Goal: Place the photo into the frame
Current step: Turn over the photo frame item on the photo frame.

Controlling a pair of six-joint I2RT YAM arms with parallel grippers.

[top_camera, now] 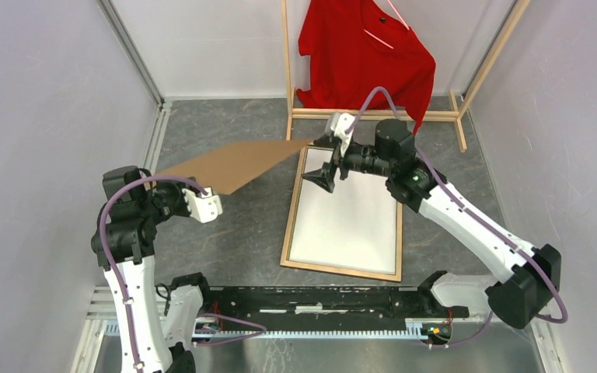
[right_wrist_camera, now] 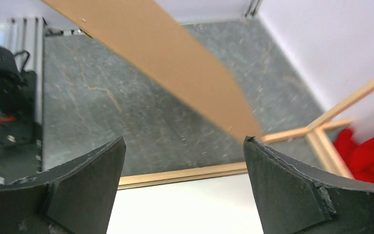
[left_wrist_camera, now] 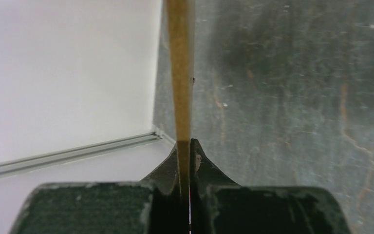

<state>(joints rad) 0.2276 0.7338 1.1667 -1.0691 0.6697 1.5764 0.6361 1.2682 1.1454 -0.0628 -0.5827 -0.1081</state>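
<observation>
The left gripper [left_wrist_camera: 185, 151] is fully closed on the near edge of a thin brown backing board [top_camera: 233, 163], its two fingertips pinching the sheet edge-on in the left wrist view. The board hangs in the air above the grey table [top_camera: 225, 124], stretching from the left gripper across toward the right arm. The right gripper [right_wrist_camera: 184, 144] stands wide open with nothing between its fingers. It hovers over the far end of the frame [top_camera: 289, 217], and the board's far corner lies close beside one fingertip; whether the two touch cannot be told. The frame lies flat on the table in front of the right arm with its light wood back facing up, its long sides running away from the arm bases. The photo [top_camera: 346, 221] lies inside the frame's rails with its plain white back up, filling the opening. Beyond the frame, at the far edge of the table, stands a wooden clothes rack [top_camera: 373, 114] with a red shirt [top_camera: 357, 54] hanging on it.
</observation>
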